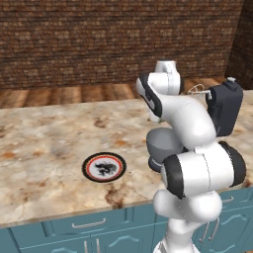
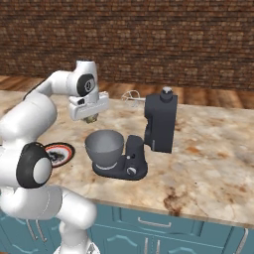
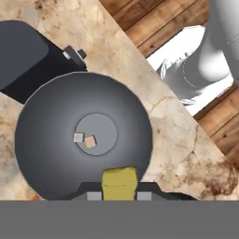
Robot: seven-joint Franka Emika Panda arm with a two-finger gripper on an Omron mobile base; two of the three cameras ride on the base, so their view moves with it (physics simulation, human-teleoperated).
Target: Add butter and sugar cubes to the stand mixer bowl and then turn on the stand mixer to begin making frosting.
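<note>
In the hand view my gripper [image 3: 119, 195] is shut on the butter [image 3: 119, 182], a small yellow block held right above the stand mixer bowl [image 3: 84, 135]. Two small sugar cubes [image 3: 85, 139], one pale and one tan, lie on the bowl's flat bottom. From the right base view the gripper [image 2: 90, 118] hangs a little above the grey bowl [image 2: 104, 146], which sits on the mixer's base. The dark stand mixer [image 2: 159, 121] has its head tilted up, with the wire whisk [image 2: 131, 97] pointing left. In the left base view my arm partly covers the bowl [image 1: 160, 143] and the mixer [image 1: 225, 106].
A round black-and-red-rimmed plate [image 1: 104, 167] lies on the marble counter [image 1: 44, 148] left of the bowl, also seen as the plate [image 2: 59, 153] behind my arm. The mixer's knob [image 2: 131, 171] faces the counter's front edge. A brick wall stands behind.
</note>
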